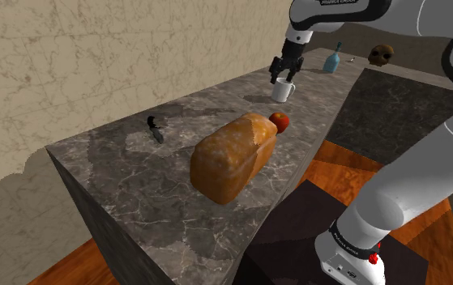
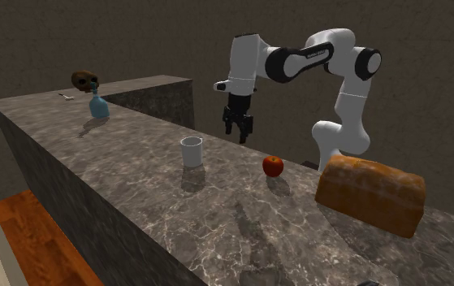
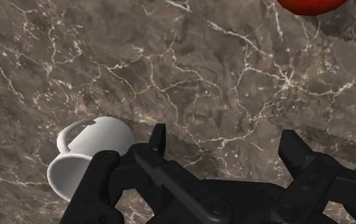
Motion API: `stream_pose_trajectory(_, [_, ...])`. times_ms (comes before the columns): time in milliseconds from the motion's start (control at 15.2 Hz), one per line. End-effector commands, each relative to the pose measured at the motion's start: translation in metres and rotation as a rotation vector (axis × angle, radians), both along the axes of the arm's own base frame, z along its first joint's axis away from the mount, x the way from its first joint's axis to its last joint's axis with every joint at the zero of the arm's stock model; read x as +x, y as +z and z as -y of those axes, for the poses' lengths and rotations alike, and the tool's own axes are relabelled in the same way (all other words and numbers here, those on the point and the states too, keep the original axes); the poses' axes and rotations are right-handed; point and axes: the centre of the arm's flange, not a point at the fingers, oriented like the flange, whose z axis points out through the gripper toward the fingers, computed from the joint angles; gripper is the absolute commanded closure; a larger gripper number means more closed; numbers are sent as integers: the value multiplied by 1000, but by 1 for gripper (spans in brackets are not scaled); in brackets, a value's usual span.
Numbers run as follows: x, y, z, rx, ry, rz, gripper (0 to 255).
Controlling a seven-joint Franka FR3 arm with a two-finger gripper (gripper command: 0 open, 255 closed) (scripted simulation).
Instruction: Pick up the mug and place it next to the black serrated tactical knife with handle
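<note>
one white mug (image 1: 283, 91), upright on the counter (image 1: 119, 150), upper right of the shoulder view. one gripper (image 1: 282, 78) above and beside it, jaws wide apart, holding nothing. one apple (image 1: 279, 121), one loaf (image 1: 232, 158), one black knife (image 1: 156, 129) left of centre, one blue bottle (image 1: 334, 61).

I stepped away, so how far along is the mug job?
Nothing finished: the mug stands on the counter, far from the knife. In hand: the open gripper hangs above and slightly beside it, not gripping. Left: grasp, lift, carry past the apple and bread, set down beside the knife.
</note>
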Motion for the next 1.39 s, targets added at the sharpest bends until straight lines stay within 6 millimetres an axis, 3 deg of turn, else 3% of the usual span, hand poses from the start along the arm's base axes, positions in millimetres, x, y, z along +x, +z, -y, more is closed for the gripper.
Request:
stream_pose_trajectory(0, [16, -5, 19, -9, -13, -10, 0])
stream_pose_trajectory(660, [96, -36, 118, -46, -76, -58, 0])
stream_pose_trajectory(1320, [101, -77, 126, -48, -79, -60, 0])
